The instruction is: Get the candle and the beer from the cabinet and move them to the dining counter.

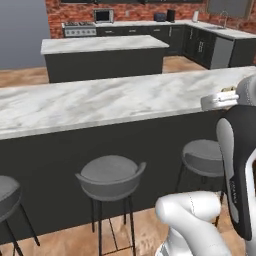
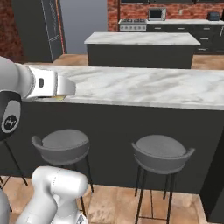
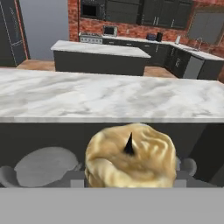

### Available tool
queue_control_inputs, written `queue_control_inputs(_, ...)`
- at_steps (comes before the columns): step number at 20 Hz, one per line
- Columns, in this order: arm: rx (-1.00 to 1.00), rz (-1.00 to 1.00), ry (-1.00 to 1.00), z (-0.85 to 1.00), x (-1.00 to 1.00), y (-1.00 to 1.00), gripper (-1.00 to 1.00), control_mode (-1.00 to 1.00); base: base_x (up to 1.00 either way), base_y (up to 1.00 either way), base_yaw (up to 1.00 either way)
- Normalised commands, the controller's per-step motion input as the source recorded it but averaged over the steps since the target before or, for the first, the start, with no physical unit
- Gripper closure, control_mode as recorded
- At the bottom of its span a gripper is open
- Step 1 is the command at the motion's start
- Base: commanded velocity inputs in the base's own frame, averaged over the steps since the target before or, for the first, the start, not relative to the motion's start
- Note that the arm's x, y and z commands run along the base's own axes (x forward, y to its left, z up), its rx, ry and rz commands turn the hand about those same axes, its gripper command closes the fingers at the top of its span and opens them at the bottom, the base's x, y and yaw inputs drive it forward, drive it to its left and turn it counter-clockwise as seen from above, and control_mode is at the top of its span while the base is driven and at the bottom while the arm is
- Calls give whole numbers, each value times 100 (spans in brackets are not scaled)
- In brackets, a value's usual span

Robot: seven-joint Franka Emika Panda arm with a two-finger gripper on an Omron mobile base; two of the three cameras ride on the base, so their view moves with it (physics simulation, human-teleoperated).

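Dining counter [image 3: 109,94] top lies bare ahead; stools [image 2: 162,154] crowd below

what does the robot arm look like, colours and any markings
The arm has glossy white rounded shells with a black section between them. In the right base view a black joint cap bears a small white logo, and the white hand has a small dark rectangular mark on its side. In the left base view the black link carries faint vertical lettering, too small to read.
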Motion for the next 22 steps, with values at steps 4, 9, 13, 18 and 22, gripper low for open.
queue_control_inputs(4,0,0,0,0,0,0,100,100,66,56,23)
queue_control_inputs(9,0,0,0,0,0,0,100,100,55,40,20)
queue_control_inputs(13,0,0,0,0,0,0,100,100,43,19,4)
queue_control_inputs(18,0,0,0,0,0,0,100,100,55,3,0)
queue_control_inputs(22,0,0,0,0,1,1,100,-100,38,0,0)
